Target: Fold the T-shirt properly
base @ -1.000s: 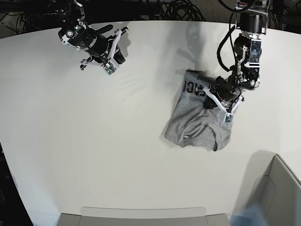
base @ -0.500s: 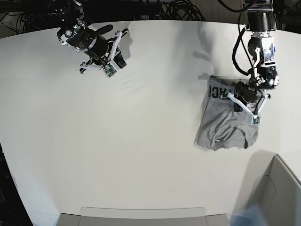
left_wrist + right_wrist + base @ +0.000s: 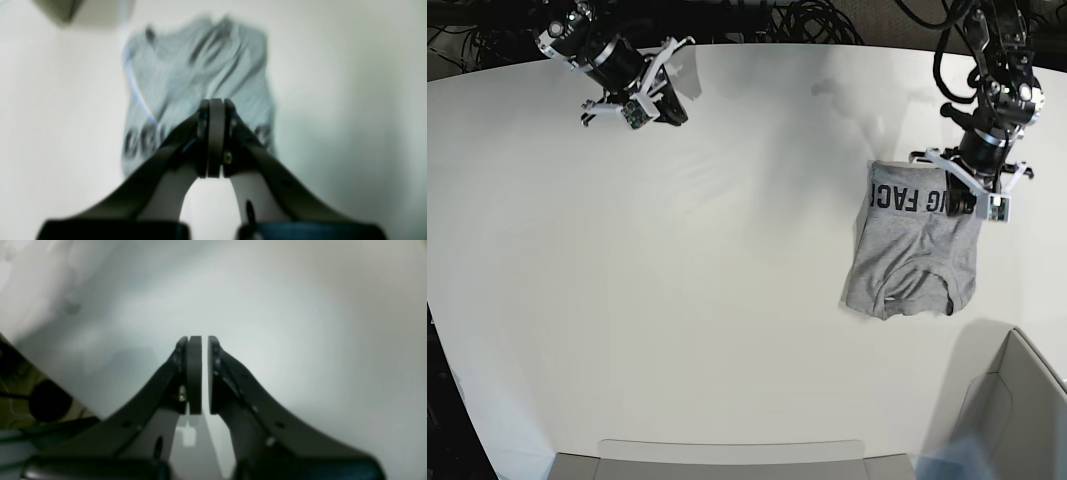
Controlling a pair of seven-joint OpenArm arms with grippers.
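The T-shirt [image 3: 912, 250] lies folded into a small grey rectangle on the right of the white table, black lettering along its far edge and the collar toward the front. My left gripper [image 3: 965, 198] hovers over the lettered edge at the shirt's right corner. In the left wrist view the left gripper [image 3: 215, 103] has its pads pressed together with nothing between them, and the blurred T-shirt [image 3: 200, 73] lies beyond them. My right gripper [image 3: 670, 100] is at the far left of the table. Its pads [image 3: 198, 340] are nearly together over bare table, holding nothing.
A grey box [image 3: 1017, 410] stands at the front right corner, just in front of the shirt. A flat grey tray edge [image 3: 727, 455] runs along the front. Black cables [image 3: 807, 20] lie behind the table. The table's edge [image 3: 50, 373] shows beside the right gripper.
The left gripper dragged the shirt to the right, then let go and drew back to its far edge. The right arm pulled back toward the table's far left corner.
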